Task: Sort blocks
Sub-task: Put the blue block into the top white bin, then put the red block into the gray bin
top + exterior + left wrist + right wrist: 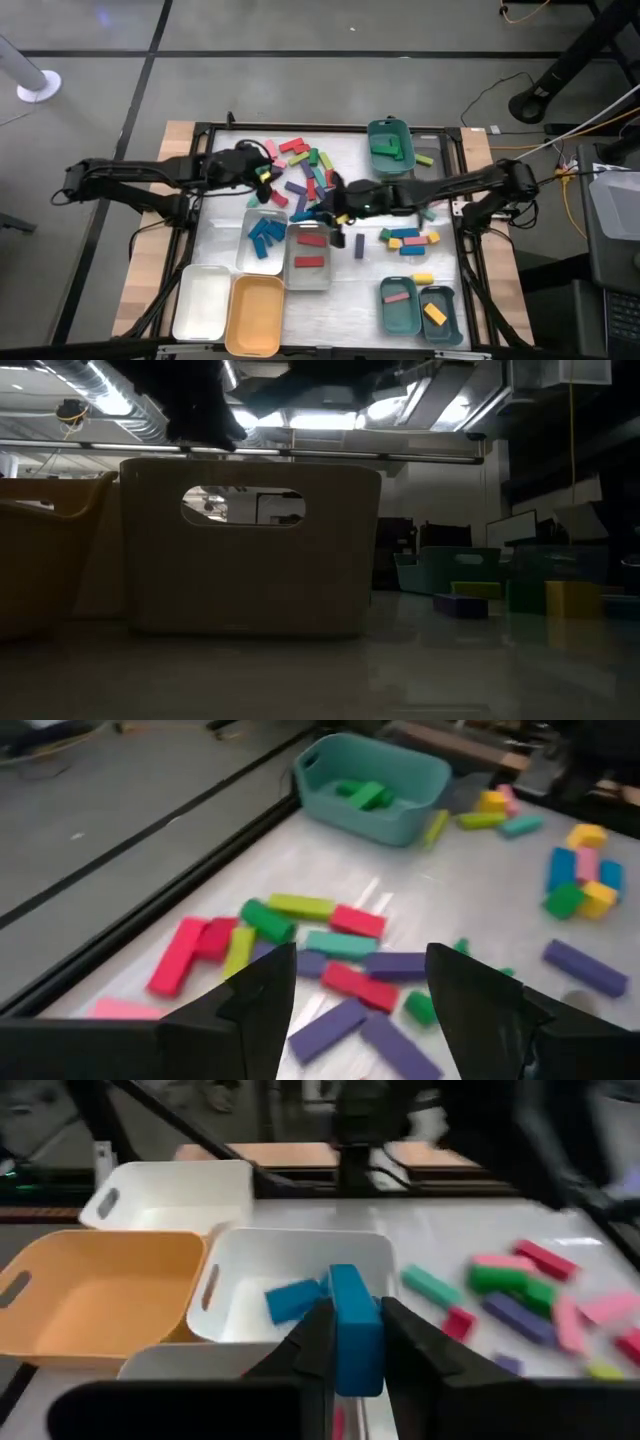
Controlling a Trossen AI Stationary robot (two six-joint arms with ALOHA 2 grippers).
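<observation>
I'm counting seven trays from above: two grey, one white, one orange plastic, three teal. The grey tray point(262, 243) is holding several blue blocks, its neighbour point(308, 257) two red ones, the far teal tray point(389, 146) green ones. My right gripper point(352, 1342) is pinching an upright blue bar-shaped block point(354, 1328) above the grey tray. My left gripper point(360, 982) is hanging with jaws spread over the loose mixed blocks point(340, 945). In the low view, trays are hiding most of the table.
</observation>
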